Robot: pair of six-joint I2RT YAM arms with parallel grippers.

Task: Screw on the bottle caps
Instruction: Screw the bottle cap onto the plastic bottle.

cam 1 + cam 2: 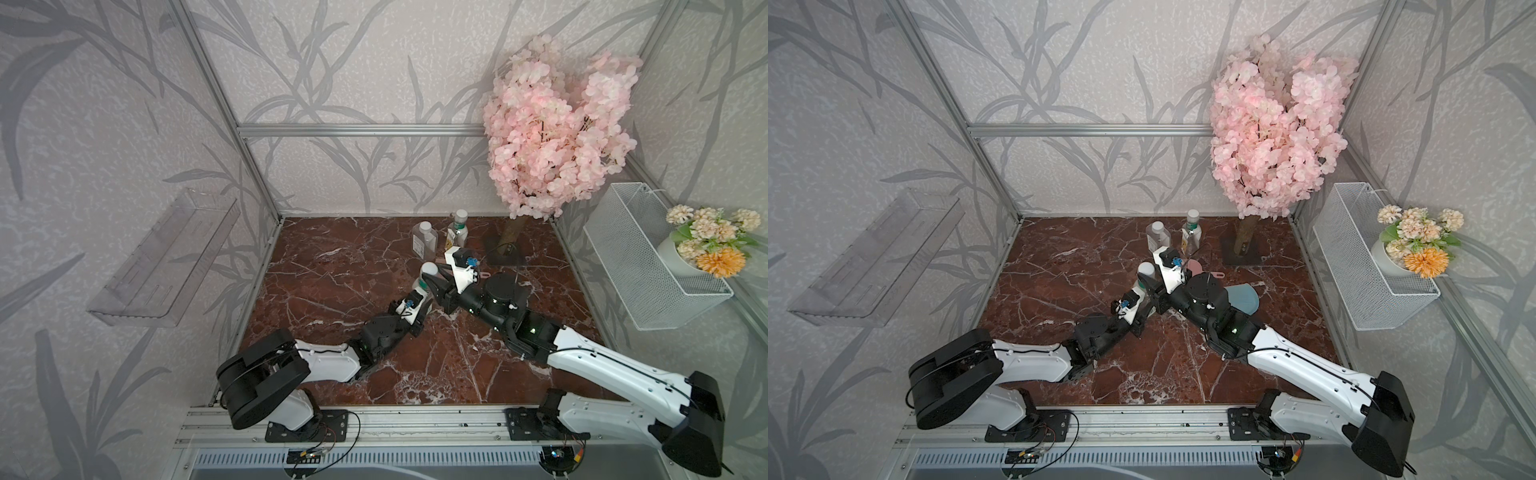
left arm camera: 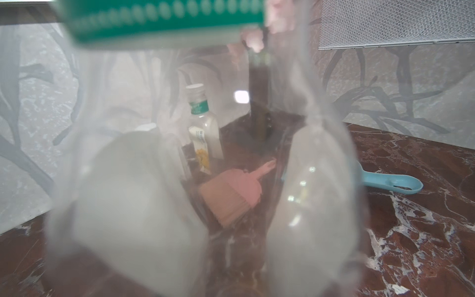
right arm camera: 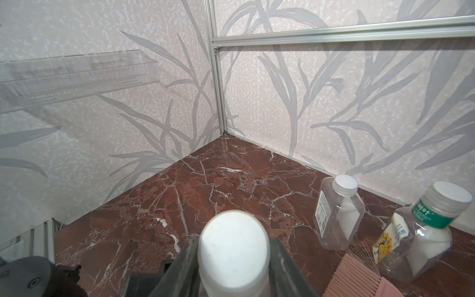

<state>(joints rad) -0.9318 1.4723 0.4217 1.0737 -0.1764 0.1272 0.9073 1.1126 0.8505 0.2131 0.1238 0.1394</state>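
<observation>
Fingers of the right gripper (image 3: pixel 232 241) are clamped on either side of a white cap (image 3: pixel 234 259), which sits on the neck of a round bottle (image 1: pixel 419 287) with a green label band. Lower down, the left gripper (image 1: pixel 420 302) is closed around that bottle's body and holds it roughly upright near the middle of the marble table (image 1: pixel 332 291). In the left wrist view the clear plastic fills the frame in a blur, and the two pale shapes behind it are probably the bottle's labels. Near the back wall, well apart from both grippers, stand a square bottle (image 3: pixel 336 213) and, just beside it, a second round bottle (image 3: pixel 424 231), both capped in white. A pink brush (image 2: pixel 234 195) lies just in front of them, with a blue scoop (image 2: pixel 393 183) near it.
</observation>
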